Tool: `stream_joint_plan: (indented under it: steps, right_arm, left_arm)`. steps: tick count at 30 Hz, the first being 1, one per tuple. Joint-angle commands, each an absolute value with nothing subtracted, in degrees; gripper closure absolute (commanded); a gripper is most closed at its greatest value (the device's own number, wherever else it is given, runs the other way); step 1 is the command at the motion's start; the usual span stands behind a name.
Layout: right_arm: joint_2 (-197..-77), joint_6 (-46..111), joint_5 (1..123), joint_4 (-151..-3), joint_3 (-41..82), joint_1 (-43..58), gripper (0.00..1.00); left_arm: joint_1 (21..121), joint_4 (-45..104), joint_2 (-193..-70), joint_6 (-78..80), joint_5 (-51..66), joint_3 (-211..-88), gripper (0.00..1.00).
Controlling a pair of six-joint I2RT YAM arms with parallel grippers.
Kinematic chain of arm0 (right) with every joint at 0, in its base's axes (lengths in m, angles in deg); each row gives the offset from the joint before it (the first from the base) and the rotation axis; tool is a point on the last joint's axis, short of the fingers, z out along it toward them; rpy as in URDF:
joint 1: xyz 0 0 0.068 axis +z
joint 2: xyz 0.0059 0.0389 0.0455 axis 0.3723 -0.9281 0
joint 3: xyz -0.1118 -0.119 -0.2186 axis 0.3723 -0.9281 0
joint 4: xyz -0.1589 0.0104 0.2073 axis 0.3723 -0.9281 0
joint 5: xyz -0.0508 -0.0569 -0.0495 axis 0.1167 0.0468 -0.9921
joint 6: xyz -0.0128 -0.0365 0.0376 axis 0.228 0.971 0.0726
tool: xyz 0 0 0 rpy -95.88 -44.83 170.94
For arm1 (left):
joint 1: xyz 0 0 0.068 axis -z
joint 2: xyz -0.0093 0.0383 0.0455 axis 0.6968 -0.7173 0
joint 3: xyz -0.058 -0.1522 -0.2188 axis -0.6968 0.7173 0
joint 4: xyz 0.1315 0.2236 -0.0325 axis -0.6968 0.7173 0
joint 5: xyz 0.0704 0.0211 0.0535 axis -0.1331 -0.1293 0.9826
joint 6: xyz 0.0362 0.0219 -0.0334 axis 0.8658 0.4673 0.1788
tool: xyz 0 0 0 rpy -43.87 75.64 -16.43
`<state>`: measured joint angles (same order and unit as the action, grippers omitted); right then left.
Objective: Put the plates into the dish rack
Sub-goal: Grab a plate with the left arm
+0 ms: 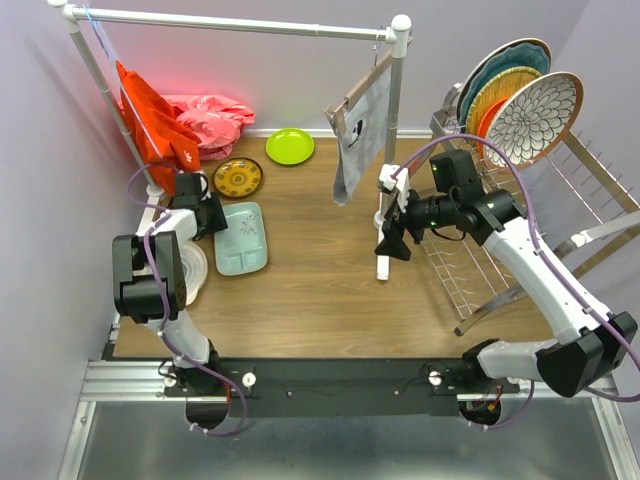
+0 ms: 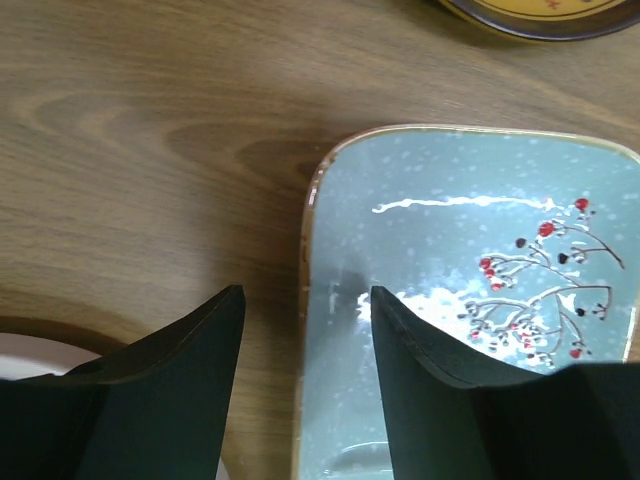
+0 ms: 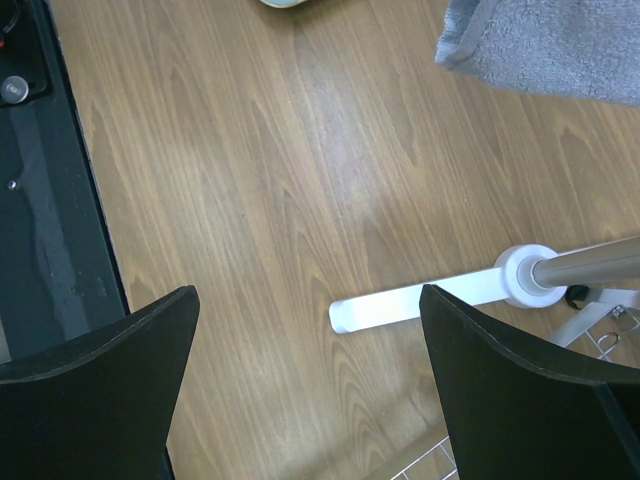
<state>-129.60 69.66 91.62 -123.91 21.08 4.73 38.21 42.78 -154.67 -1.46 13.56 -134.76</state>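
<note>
Right now you're at the pickup step for the mint tray (image 2: 470, 250), which lies flat on the table's left side, well apart from the dish rack (image 1: 455, 270) on the right. Your left gripper (image 2: 305, 300) is open a moderate way and holds nothing. One finger is over the bare wood and the other over the tray's floor, so the tray's left rim sits between them. Whether the fingers touch it, you cannot tell.

Your right gripper (image 3: 310, 292) is spread wide and empty, hanging over bare wood near the white rail foot (image 3: 420, 305), just left of the rack.

Several plates, the floral one (image 1: 535, 118) in front, stand on edge at the rack's far end. The yellow-brown patterned plate (image 1: 238, 177), the lime green plate (image 1: 289, 146) and a white plate (image 1: 192, 275) by the left arm wait on the table, so the job looks roughly half done.

Next, you'll likely need to lower until the rim is well inside the jaws, then close firmly. The rim is thin and glazed, so it may slip or tip as you lift. The rack is far off, and a handover to the right arm may be needed.
</note>
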Motion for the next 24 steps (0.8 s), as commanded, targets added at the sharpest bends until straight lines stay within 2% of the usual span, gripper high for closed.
stream_joint_plan:
  steps: [1, 12, 15, 16, 18, 24]
  right_arm:
    - [-130.33, 70.4, 92.07, -123.03, 21.23, 5.04, 0.0]
    - [-129.72, 69.44, 93.65, -122.94, 20.7, 5.13, 0.0]
    - [-129.63, 69.35, 93.56, -122.94, 20.44, 5.21, 0.0]
    - [-129.63, 69.35, 93.65, -122.94, 20.53, 5.13, 0.0]
    - [-129.63, 69.26, 93.83, -122.94, 20.44, 5.04, 0.0]
    - [-129.63, 68.74, 94.0, -123.03, 20.18, 5.21, 0.0]
  left_arm:
    - [37.05, 43.72, -156.19, -0.22, 11.26, -134.28, 0.43]
    - [34.86, 43.11, -158.65, 0.04, -0.78, -132.18, 0.66]
    - [34.15, 42.41, -158.38, 0.21, -3.85, -131.21, 0.78]
    - [34.06, 42.15, -158.38, 0.22, -4.74, -130.77, 0.87]
    - [33.89, 41.79, -158.38, 0.3, -7.19, -130.51, 1.0]
    - [33.89, 38.64, -153.65, 0.04, -16.67, -129.01, 1.0]
